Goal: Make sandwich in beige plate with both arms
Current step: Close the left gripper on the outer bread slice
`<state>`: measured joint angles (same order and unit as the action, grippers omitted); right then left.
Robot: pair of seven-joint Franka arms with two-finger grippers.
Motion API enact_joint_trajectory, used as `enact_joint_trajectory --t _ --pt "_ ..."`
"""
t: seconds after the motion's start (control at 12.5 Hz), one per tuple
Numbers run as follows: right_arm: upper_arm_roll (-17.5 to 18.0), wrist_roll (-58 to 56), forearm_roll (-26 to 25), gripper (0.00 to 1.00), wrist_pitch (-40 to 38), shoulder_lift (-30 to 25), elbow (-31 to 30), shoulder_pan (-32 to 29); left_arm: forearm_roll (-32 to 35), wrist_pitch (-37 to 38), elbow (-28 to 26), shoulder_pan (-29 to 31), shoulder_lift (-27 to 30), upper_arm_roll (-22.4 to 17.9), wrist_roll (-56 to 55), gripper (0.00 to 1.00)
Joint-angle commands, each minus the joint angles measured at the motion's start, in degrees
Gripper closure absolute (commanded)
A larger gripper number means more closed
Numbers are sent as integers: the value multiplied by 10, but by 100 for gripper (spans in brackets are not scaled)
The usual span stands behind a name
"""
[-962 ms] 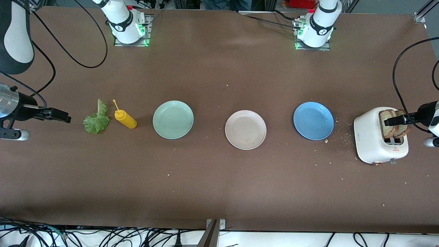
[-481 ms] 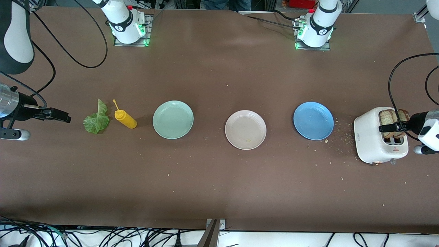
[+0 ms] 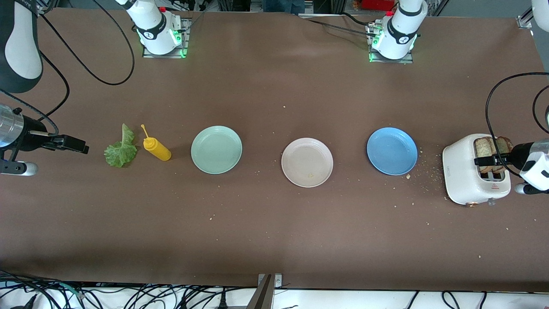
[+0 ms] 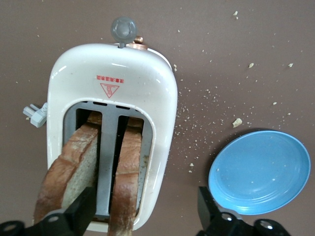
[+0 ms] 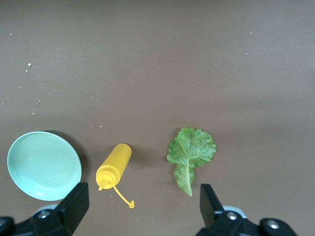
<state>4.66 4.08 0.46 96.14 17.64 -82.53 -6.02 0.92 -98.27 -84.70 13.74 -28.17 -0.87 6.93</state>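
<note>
Front view shows a long brown table (image 3: 274, 223) with a row of things across its middle. The round pale beige plastic plate (image 3: 307, 162) lies at the centre of the row and holds only a small crumb. Beside it, toward the right arm's end, lies a round mint-green plate (image 3: 216, 149), then a yellow squeeze bottle (image 3: 157, 148) on its side, then a ruffled green lettuce leaf (image 3: 121, 150) flat on the table. Toward the left arm's end of the beige plate lies a round blue plate (image 3: 392, 150), with crumbs scattered on the table between it and a white two-slot toaster (image 3: 465, 176). Two slices of brown toasted bread (image 3: 493, 152) stand upright in the toaster's slots. The left gripper (image 3: 487, 161) is at the top of the toaster; in the left wrist view its fingers (image 4: 81, 214) stand apart, one of them against the outer slice, the other well out to the blue plate's side, and neither slice is clamped. The right gripper (image 3: 77, 146) hangs over the table just beside the lettuce leaf, at the right arm's end; in the right wrist view its fingers (image 5: 74, 206) are spread wide with nothing between them, and this arm waits.
</note>
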Motion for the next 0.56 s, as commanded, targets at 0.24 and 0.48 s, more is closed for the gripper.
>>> enact_joint_trajectory --t 0.24,0.48 --pt "1 -1 10 0 -10 4 10 -4 25 6 -3 13 -3 3 54 100" --pt "1 -1 10 0 -9 4 10 -3 41 7 5 15 -5 3 58 100"
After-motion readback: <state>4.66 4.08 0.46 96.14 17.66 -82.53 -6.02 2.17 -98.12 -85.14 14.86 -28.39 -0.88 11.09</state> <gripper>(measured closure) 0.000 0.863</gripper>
